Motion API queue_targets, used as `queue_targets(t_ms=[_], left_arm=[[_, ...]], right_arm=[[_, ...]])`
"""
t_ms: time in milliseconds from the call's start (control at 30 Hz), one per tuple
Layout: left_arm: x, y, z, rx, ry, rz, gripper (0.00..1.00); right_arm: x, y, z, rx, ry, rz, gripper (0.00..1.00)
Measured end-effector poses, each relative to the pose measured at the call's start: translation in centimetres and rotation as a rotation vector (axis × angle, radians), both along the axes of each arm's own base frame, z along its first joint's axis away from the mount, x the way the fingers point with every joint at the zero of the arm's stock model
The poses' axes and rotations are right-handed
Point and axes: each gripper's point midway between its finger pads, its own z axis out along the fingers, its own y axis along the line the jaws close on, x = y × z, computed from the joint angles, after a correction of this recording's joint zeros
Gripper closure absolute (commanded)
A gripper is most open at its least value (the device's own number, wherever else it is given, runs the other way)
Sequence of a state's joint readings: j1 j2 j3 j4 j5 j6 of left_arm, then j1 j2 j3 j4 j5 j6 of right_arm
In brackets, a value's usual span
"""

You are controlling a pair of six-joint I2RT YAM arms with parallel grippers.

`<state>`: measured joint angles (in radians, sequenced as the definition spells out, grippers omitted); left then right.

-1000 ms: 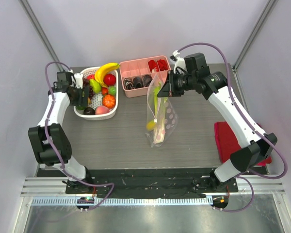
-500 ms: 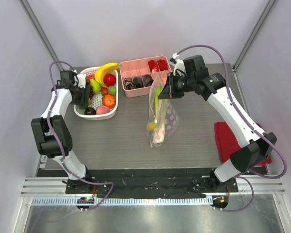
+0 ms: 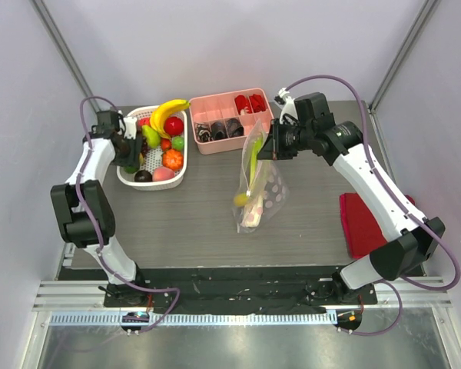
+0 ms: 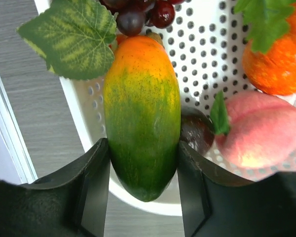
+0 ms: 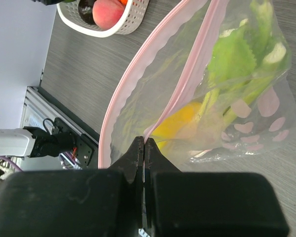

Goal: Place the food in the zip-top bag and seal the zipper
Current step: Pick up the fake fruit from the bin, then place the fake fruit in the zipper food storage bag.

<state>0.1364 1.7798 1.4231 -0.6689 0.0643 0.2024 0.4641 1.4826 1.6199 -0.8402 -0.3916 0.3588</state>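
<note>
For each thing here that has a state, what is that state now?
bag, hanging from the right tool, mouth open, leek and yellow fruit inside.
zipper, unsealed, its two strips apart.
right tool, shut on the bag's edge.
left tool, shut on the mango.
mango, in the basket, against its rim.
basket, upright, holds the mango and a peach.

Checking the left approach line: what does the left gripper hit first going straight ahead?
The mango: it sits between the left gripper's fingers, its end near the palm. The tips may also catch the basket rim; depth is unclear.
</note>
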Motion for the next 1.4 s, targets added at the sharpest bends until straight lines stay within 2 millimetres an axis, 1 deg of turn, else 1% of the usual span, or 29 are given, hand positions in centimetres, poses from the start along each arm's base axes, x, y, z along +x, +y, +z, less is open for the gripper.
queue_targets(t_ms=[67, 133, 200, 267, 300, 367, 433, 467, 500, 533, 600, 633, 700, 800, 900, 1033, 1067, 1100, 1167, 1233, 1333, 1400], left_arm=[[-0.5, -0.2, 1.1, -0.008, -0.008, -0.001, 0.79], [-1.1, -0.8, 3.0, -0.028, -0.033, -0.009, 0.80], [-1.4, -1.9, 6.0, -0.061, -0.087, -0.031, 0.81], [-1.6, -3.7, 9.6, -0.099, -0.159, -0.062, 0.81], [-1.6, -5.3, 12.1, -0.125, -0.212, -0.093, 0.81], [-1.8, -9.6, 17.1, -0.189, -0.321, -0.192, 0.82], [-2.6, -14.0, 21.4, -0.263, -0.415, -0.289, 0.84], [-3.2, -15.6, 22.8, -0.300, -0.437, -0.324, 0.84], [-4.0, -17.3, 24.3, -0.349, -0.458, -0.359, 0.84], [-4.5, -18.4, 25.6, -0.393, -0.473, -0.381, 0.85], [-5.1, -19.4, 27.2, -0.466, -0.487, -0.384, 0.84], [-5.2, -19.6, 27.5, -0.492, -0.485, -0.383, 0.84], [-5.7, -20.5, 27.6, -0.567, -0.456, -0.377, 0.84], [-6.8, -22.5, 27.3, -0.681, -0.393, -0.392, 0.84], [-8.8, -25.7, 26.5, -0.798, -0.292, -0.433, 0.83], [-11.8, -29.6, 25.5, -0.893, -0.165, -0.505, 0.82], [-13.4, -31.6, 25.4, -0.921, -0.113, -0.546, 0.84], [-13.5, -31.6, 25.4, -0.921, -0.112, -0.547, 0.85], [-14.0, -32.5, 25.1, -0.917, -0.092, -0.548, 0.86], [-13.8, -32.7, 24.4, -0.905, -0.065, -0.523, 0.86], [-13.3, -32.7, 22.3, -0.871, -0.009, -0.466, 0.83], [-13.4, -32.4, 20.7, -0.853, 0.039, -0.424, 0.83]], right_arm=[[0.1, -0.1, 0.1, -0.005, -0.008, -0.005, 0.99], [0.1, -0.3, 0.1, -0.010, -0.015, -0.010, 0.99], [0.2, -0.4, 0.1, -0.014, -0.017, -0.015, 0.99], [0.1, -0.4, 0.2, -0.015, -0.020, -0.013, 0.99], [0.1, -0.4, 0.2, -0.015, -0.021, -0.008, 0.99], [0.0, -0.3, 0.6, -0.016, -0.019, 0.008, 0.99], [0.4, 0.2, 1.9, -0.008, -0.036, 0.034, 0.99], [0.7, 0.5, 2.5, -0.005, -0.046, 0.044, 0.99], [1.3, 0.9, 3.7, 0.003, -0.072, 0.058, 0.99], [1.7, 1.2, 4.3, 0.009, -0.091, 0.069, 0.99], [2.1, 1.7, 5.1, 0.007, -0.114, 0.093, 0.99], [2.0, 1.9, 5.1, 0.002, -0.118, 0.107, 0.99], [1.5, 2.2, 4.5, -0.018, -0.108, 0.135, 0.99], [0.7, 3.1, 3.7, -0.039, -0.095, 0.179, 0.99], [0.1, 3.7, 3.3, -0.052, -0.096, 0.206, 0.99], [-0.2, 4.0, 2.9, -0.059, -0.092, 0.222, 0.99], [-0.2, 3.9, 2.6, -0.065, -0.086, 0.220, 0.99], [-0.2, 3.9, 2.6, -0.066, -0.085, 0.220, 0.99], [-0.4, 3.5, 2.3, -0.080, -0.072, 0.211, 0.99], [-0.1, 3.3, 2.2, -0.091, -0.074, 0.197, 0.99], [0.2, 2.9, 2.1, -0.109, -0.079, 0.172, 0.99], [0.4, 2.8, 2.1, -0.112, -0.082, 0.160, 0.99]])
